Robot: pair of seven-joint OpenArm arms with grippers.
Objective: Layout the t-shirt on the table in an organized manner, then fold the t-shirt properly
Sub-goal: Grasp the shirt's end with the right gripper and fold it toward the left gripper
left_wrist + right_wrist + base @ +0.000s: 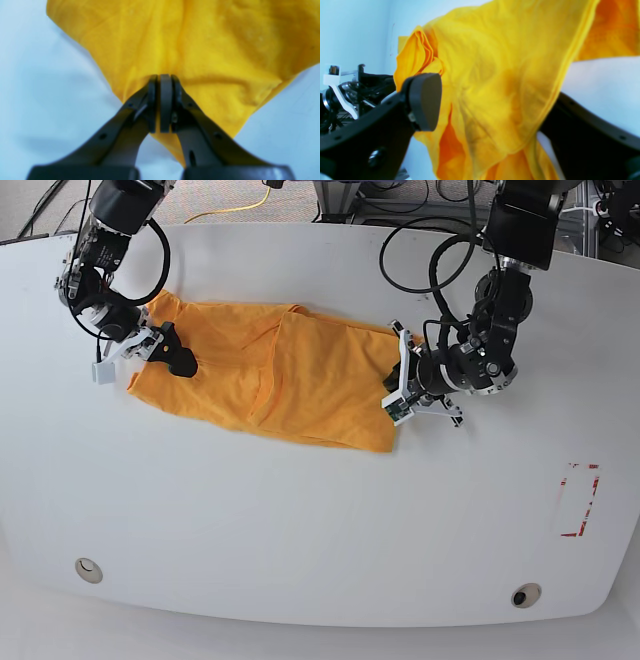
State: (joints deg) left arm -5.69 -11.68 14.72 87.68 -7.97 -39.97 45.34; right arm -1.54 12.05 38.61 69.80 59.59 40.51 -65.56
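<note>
Roughly at the eleven o'clock part of the table (320,560), in the base view, the t-shirt (270,375) lies stretched crosswise between the two arms, mostly flat but with a fold running down its middle and a doubled flap near twelve o'clock. The left gripper (162,100) is clamped tight on the cloth at the shirt's three o'clock edge, its jaws pressed together with a thin sliver of fabric pinched between them and a ridge of wrinkles radiating away from the grip. The right gripper (485,100), at the nine o'clock end, stands with its jaws wide apart; in its wrist view yellow cloth drapes between the two fingers (425,100) and bunches in pleats beside the near pad, but nothing shows the jaws squeezing it, so I judge the fabric merely lying in the gap. The risk from here, I think, is uneven tension: if the left arm pulls toward three o'clock while the other end is unheld, the whole shirt would slide instead of spreading, and the middle fold could deepen. Should the right jaws close where they are, they might catch several bunched layers, leaving a sleeve tucked under. A thin pinch like the left one could also slip free under a hard tug.
</note>
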